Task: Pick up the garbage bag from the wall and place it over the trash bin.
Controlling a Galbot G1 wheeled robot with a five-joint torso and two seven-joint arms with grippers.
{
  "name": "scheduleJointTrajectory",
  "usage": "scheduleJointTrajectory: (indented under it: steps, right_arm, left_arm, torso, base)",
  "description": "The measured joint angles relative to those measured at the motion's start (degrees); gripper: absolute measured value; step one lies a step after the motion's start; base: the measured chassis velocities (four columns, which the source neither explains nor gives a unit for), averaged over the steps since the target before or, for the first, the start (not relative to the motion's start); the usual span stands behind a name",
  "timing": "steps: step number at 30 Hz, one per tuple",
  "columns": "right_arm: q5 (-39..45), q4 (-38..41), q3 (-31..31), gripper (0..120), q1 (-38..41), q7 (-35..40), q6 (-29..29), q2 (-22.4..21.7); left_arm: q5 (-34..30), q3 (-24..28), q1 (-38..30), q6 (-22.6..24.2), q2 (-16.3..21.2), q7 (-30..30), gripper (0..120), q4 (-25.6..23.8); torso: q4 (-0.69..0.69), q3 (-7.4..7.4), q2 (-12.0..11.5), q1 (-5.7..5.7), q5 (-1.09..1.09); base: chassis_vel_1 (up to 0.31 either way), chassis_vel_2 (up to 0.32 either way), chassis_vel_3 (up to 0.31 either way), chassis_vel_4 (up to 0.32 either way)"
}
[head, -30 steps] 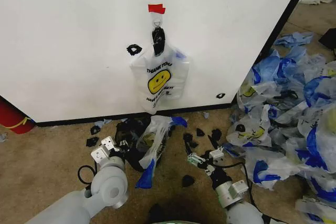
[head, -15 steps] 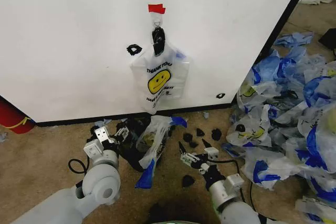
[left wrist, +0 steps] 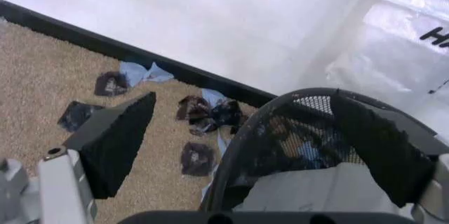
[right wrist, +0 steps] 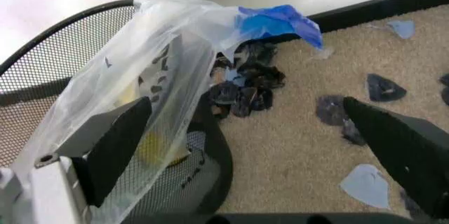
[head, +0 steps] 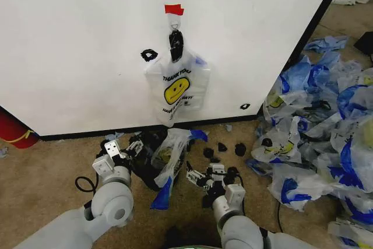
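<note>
A white wall (head: 87, 45) with a black base strip fills the upper part of my head view, standing on tan carpet (head: 46, 185) strewn with small black scraps (head: 222, 147); a heap of blue-and-white bags (head: 326, 138) spreads down the right side of the frame. High at centre a strip of red tape (head: 173, 9) sits above a small hook, and from it hangs the garbage bag (head: 176, 90), smiley face and black print outward, flat against the wall and well above both my grippers.

Lower centre, the black mesh trash bin (head: 145, 158) stands near the base strip with another translucent bag (head: 169, 161) draped over its rim. My left gripper (head: 135, 146) is at the lower left of the frame, just beside the bin; in the left wrist view its fingers (left wrist: 115, 142) are spread wide with the bin's rim (left wrist: 308, 98) between them, gripping nothing. My right gripper (head: 197, 177) is at lower centre, on the draped bag's right; its fingers (right wrist: 115, 148) gape wide too, one near that bag (right wrist: 140, 98), empty.
</note>
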Motion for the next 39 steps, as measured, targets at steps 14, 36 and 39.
scheduleJointTrajectory:
  steps: [14, 36, 39]
  right_arm:
    - [1.38, -2.79, -2.09, 100, 3.99, 1.02, -0.54, 2.98]
    - [4.44, -7.20, -5.84, 100, 9.50, 5.10, -4.06, 9.09]
    - [4.49, -7.64, -6.04, 100, 9.72, 5.25, -4.14, 9.53]
  left_arm:
    - [1.18, -0.58, 1.55, -0.20, -0.19, 0.47, 96, 0.18]
    - [2.85, -2.30, 5.60, -0.40, -0.49, 1.39, 94, -0.10]
    - [2.96, -2.33, 5.80, -0.44, -0.50, 1.56, 94, 0.02]
  torso:
    - [0.00, -0.01, 0.00, 0.00, 0.00]
    - [0.00, -0.01, 0.00, 0.00, 0.00]
    - [0.00, -0.01, 0.00, 0.00, 0.00]
  base:
    - [0.000, 0.000, 0.000, 0.000]
    - [0.000, 0.000, 0.000, 0.000]
    - [0.000, 0.000, 0.000, 0.000]
